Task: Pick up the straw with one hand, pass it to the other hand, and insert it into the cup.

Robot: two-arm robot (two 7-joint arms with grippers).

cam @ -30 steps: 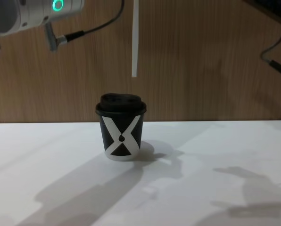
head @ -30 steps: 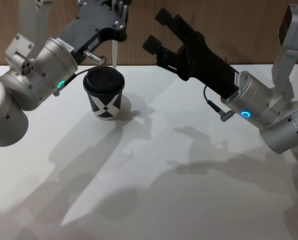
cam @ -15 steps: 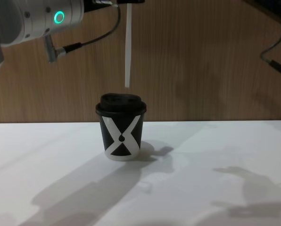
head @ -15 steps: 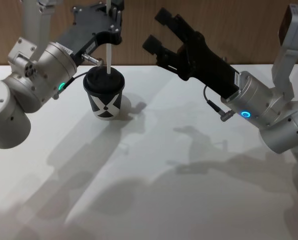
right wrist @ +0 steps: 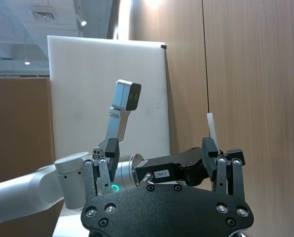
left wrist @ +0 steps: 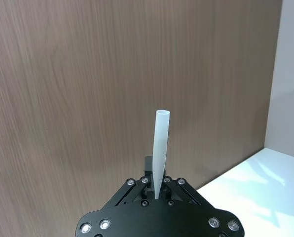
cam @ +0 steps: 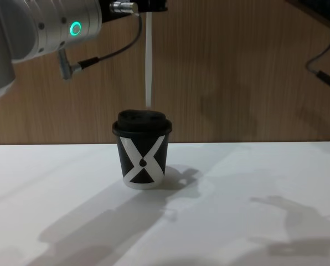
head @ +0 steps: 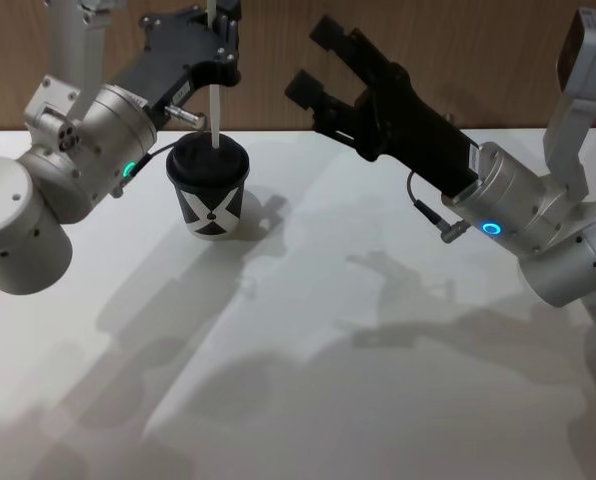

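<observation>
The left gripper (head: 218, 55), at the far left above the cup (head: 209, 187), is clamped on the straw (cam: 148, 61), which hangs upright with its long axis vertical. In the chest view its lower tip sits just above the black domed lid (cam: 142, 118), apparently not yet in it. Insertion likely needs only a straight descent. The right gripper (head: 323, 62) hovers to the right, well apart, fingers spread and empty.

The thin white straw (cam: 148, 61) is cut off by the chest view's top edge. Whether its lower end touches the black domed lid (cam: 142, 119) cannot be told.
</observation>
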